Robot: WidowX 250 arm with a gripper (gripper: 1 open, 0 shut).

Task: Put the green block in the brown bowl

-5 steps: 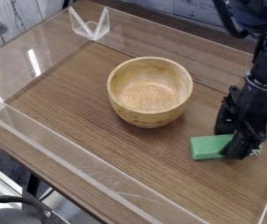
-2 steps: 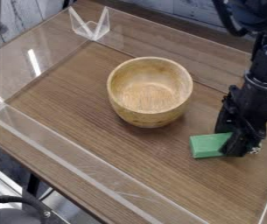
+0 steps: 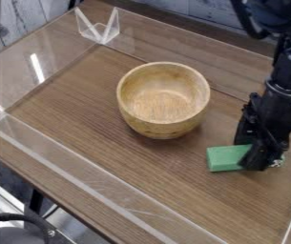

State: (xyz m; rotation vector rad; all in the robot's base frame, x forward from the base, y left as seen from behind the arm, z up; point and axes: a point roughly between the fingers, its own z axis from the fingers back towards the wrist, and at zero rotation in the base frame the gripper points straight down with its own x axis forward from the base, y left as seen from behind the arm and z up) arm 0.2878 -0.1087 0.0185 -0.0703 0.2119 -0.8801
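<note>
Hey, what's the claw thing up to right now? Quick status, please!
Claw down at table, shut on the green block. Block not yet lifted, right of the brown bowl. Bowl empty, nothing between them.

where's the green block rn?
In the camera view, the green block lies on the wooden table at lower right, right of the brown bowl, with the gripper shut on its right end.
</note>
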